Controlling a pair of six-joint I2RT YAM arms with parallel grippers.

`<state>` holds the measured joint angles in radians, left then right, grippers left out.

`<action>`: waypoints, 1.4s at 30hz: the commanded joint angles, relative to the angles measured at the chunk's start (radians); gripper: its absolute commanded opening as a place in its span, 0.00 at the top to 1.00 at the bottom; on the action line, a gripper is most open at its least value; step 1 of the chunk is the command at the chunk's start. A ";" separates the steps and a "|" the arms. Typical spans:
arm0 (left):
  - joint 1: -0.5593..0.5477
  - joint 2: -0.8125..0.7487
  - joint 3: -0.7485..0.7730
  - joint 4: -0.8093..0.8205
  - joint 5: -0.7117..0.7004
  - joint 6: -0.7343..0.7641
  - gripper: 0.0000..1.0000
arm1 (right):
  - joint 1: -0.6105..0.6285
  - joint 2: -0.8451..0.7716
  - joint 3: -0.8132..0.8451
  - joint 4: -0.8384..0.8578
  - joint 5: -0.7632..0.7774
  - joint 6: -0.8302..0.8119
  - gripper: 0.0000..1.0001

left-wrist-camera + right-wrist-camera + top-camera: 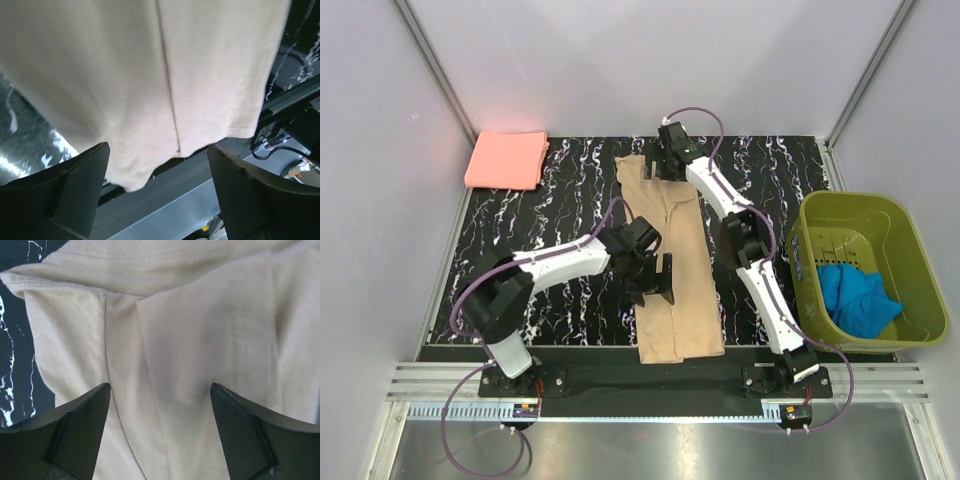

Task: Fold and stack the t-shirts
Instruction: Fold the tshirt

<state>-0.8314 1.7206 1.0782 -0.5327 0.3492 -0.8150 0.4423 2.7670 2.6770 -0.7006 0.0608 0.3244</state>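
The tan-beige t-shirt (675, 270) lies on the black marbled table as a long narrow strip running from far to near; its near hem reaches the table's front edge. My left gripper (655, 280) is open beside and over the strip's left edge, near its middle; in the left wrist view (157, 149) the shirt (150, 75) and its hem lie beyond the wide-apart fingers. My right gripper (655, 165) is open over the strip's far end; its wrist view (160, 387) shows the folded cloth (190, 315) below the jaws. The salmon-pink t-shirt (507, 159) lies folded at the far left corner.
An olive-green plastic basket (850, 200) stands at the right of the table with a blue cloth (858, 297) in it. A metal rail (660, 378) runs along the near edge by the arm bases. White walls close in the left, back and right sides.
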 commanded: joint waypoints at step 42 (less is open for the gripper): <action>0.517 -0.526 -0.181 -0.187 -0.047 0.306 0.23 | 0.105 -0.163 -0.231 -0.353 0.182 0.048 0.08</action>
<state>-0.3332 1.2144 0.9169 -0.7578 0.2413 -0.5415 0.5526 2.5145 2.2704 -1.0073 0.1661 0.3752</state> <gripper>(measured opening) 0.766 0.927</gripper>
